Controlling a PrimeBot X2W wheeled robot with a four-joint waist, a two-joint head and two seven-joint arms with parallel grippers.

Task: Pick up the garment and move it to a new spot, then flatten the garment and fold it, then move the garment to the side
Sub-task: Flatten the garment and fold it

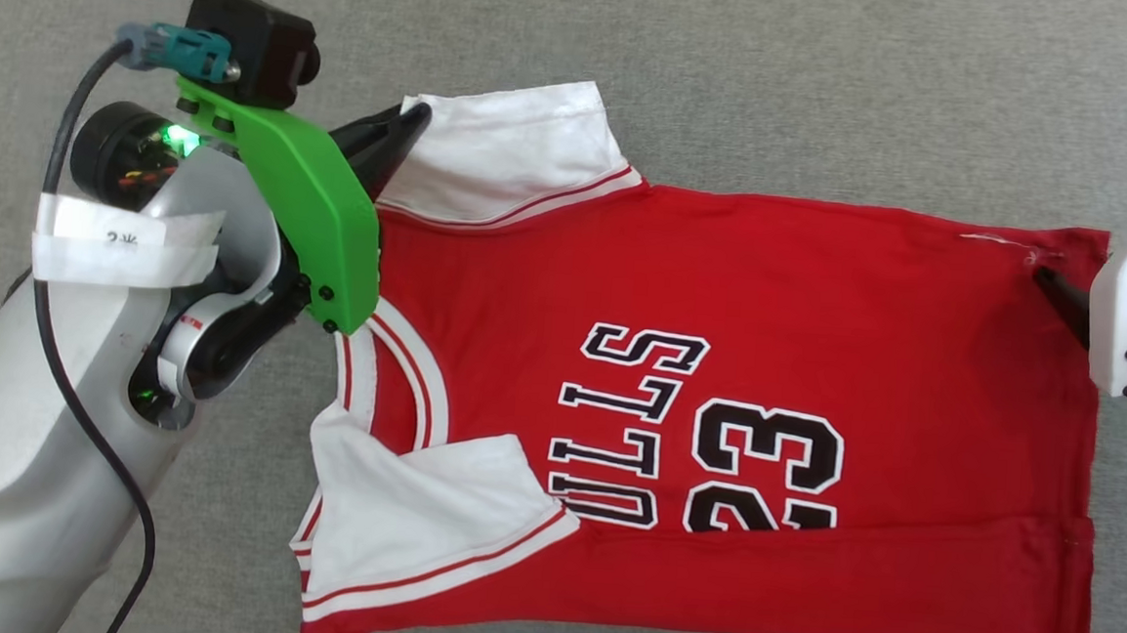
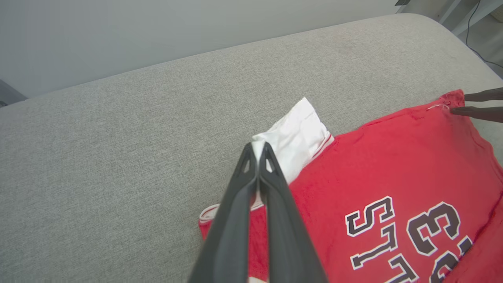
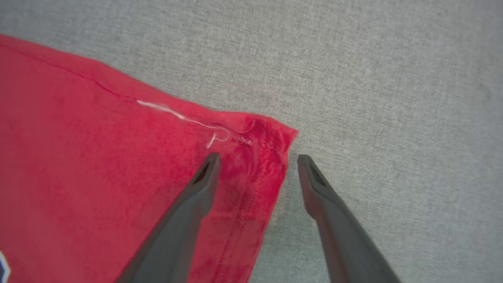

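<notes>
On grey fabric the garment lies crosswise, collar left.

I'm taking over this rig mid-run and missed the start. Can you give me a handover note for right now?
Left gripper: shut on a corner of the far white sleeve.
Right gripper: open, straddling the far hem corner, not gripping.
Garment: spread on the grey cushion, print up; near long edge already folded over.
To do: fold the far side, finish folding, move it aside.
</notes>
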